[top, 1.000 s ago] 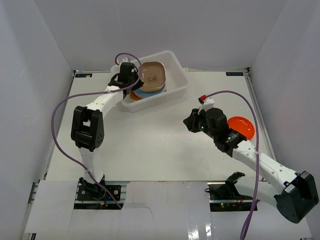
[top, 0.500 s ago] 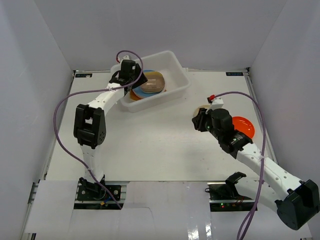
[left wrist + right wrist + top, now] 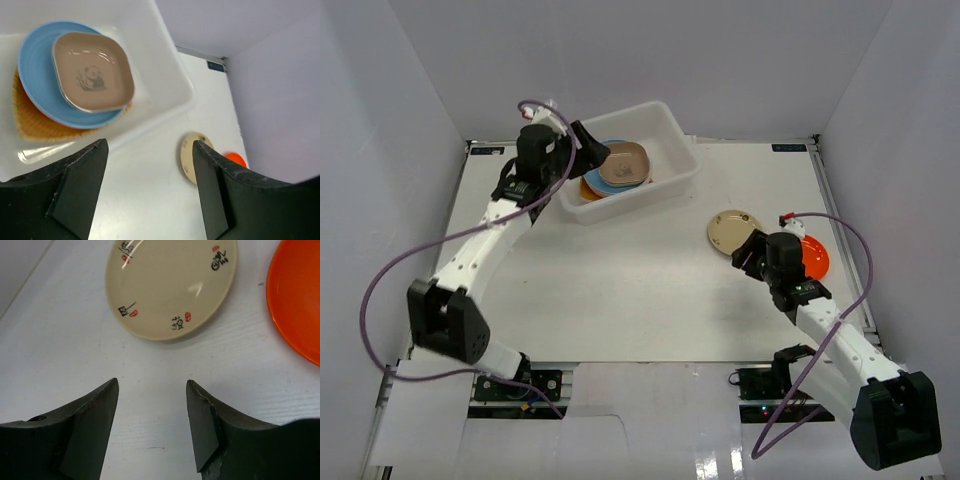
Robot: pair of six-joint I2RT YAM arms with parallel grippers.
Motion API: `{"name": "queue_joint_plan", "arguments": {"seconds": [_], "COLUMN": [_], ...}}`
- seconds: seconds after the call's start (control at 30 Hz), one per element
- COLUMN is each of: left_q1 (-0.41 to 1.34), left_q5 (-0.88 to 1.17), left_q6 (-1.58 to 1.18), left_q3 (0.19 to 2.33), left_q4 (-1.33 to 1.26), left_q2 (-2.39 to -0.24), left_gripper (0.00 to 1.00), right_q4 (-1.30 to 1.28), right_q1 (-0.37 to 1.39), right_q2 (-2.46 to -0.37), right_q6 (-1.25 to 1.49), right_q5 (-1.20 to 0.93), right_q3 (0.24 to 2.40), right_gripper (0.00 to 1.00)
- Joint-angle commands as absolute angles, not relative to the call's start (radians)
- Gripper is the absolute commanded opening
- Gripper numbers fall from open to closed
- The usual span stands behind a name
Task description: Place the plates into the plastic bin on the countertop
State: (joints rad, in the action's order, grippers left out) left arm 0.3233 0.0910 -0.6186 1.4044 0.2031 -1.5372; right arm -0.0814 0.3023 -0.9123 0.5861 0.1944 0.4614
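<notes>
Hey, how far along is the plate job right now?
Done: the brown plate, blue plate and wicker plate lie stacked in the plastic bin. In hand: nothing; the left tool is open by the bin, the right tool open facing the cream plate. Left: cream plate and orange plate, both on the countertop.

bin (image 3: 630,203): white, half-clear tub, set at an angle at the far side of the countertop (image 3: 620,290)
brown plate (image 3: 92,71): squarish, panda drawing, laid on top inside the bin
blue plate (image 3: 35,60): round, under it
wicker plate (image 3: 30,125): lowest in the stack
cream plate (image 3: 172,285): round, flat on the countertop
orange plate (image 3: 300,300): just beside it, not touching
</notes>
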Motion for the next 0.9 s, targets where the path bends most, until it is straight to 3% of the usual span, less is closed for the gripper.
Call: {"name": "queue_joint_plan", "arguments": {"seconds": [0.0,0.13,0.43,0.77,0.87], "left_q1": [0.333,0.341,0.357,0.422,0.426], "left_q5": [0.259,0.343,0.35,0.301,0.267], "left_q6": [-0.603,-0.482,-0.382,-0.336,-0.33], "left_q3": [1.234,1.06,0.783,0.788,0.79], "left_q4": [0.166,0.24,0.285,0.293,0.305], "left_q2": [-1.315,-1.155,-0.914,-0.922,-0.913], "left_gripper": [0.79,0.85,0.86,0.86,0.86], "right_q4": [0.037,0.171,0.412,0.584,0.603], "right_q1": [0.25,0.198,0.175,0.153,0.147], "right_q2": [-0.908,-0.963,-1.141,-1.383,-1.437], "right_q6": [0.748,0.868,1.052,1.183,1.19], "right_q5": [0.14,0.091,0.169,0.239,0.238], "right_q3": [0.387,0.313,0.241,0.27,0.299], "right_gripper": [0.63,0.61,0.57,0.5,0.38]}}
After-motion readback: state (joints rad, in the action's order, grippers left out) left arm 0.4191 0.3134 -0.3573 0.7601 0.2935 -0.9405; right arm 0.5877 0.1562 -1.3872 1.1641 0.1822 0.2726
